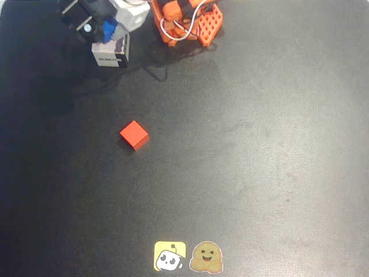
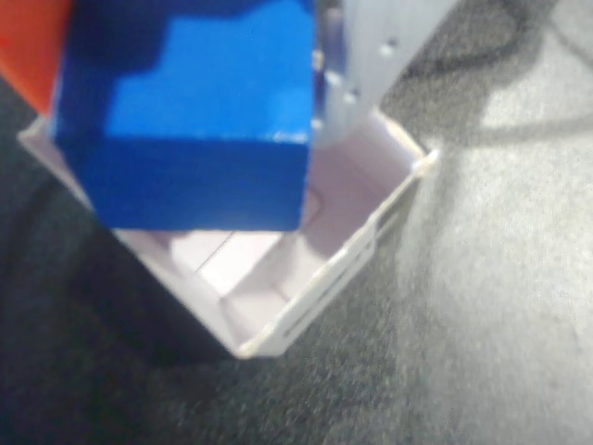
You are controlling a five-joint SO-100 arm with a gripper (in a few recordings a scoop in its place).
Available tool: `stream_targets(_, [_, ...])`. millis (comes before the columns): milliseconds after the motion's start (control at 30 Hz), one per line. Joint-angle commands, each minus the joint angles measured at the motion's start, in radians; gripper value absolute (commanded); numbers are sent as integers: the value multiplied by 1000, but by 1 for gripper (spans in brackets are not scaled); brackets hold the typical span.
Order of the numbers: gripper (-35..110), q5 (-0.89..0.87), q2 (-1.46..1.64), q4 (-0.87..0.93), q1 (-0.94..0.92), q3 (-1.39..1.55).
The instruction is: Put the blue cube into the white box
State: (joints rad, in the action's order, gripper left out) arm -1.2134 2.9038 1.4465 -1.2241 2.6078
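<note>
Black tabletop: gripper clamps the blue cube above the white box, its black label unreadable.

Two cubes: one blue cube, one red cube. The blue cube shows in both views, held above the box in the wrist view; the red one lies alone on the desk in the overhead view.

One white box, with one black label on the side seen from overhead.

One arm, orange, at the top edge of the overhead view, carrying one gripper.

Two stickers at the bottom edge of the desk: one yellow sticker and one brown sticker, side by side.

One desk, dark.
</note>
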Motion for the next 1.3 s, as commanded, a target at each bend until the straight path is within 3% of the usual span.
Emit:
stream_targets(0, [6,2,-3,-25,11,0])
stream_targets(667, [20,57,54,-60,60,40])
stream_targets(767, [16,60,64,-60,54,41])
stream_targets(867, [0,49,52,-61,25,48])
stream_targets(1267, [0,91,5,-210,170,-12])
